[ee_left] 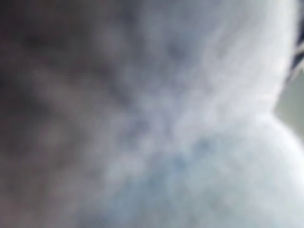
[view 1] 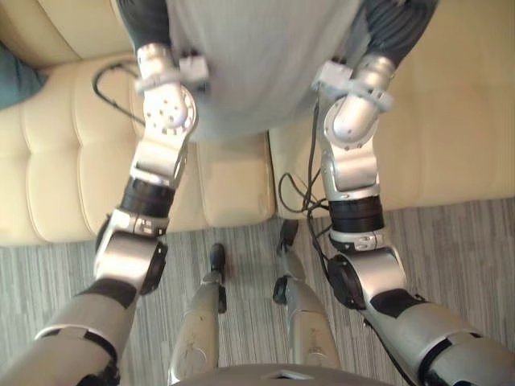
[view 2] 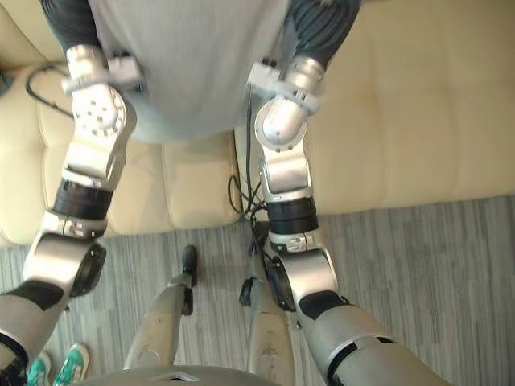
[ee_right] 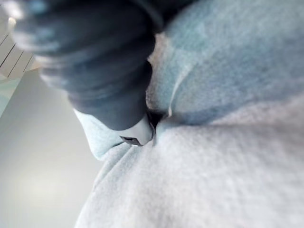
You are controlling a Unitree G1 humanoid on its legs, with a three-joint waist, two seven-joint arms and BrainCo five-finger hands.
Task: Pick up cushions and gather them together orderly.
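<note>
The left hand (view 1: 148, 21) and right hand (view 1: 401, 26) flank a raised grey cushion (view 1: 257, 60).

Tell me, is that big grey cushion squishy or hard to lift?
Probably squishy: the grey cushion creases where the right hand presses in. Likely light for its size, held up over the sofa. Its fuzzy-looking cloth probably isn't slippery.

Cream sofa over grey carpet

A cream leather sofa with stitched, tufted seat panels (view 1: 64, 161) spans the upper scene, a seam dividing its two seat sections. Below its front edge lies grey striped carpet floor (view 1: 467, 249). A person's teal shoes (view 2: 72, 360) stand on the carpet at the near left.
</note>
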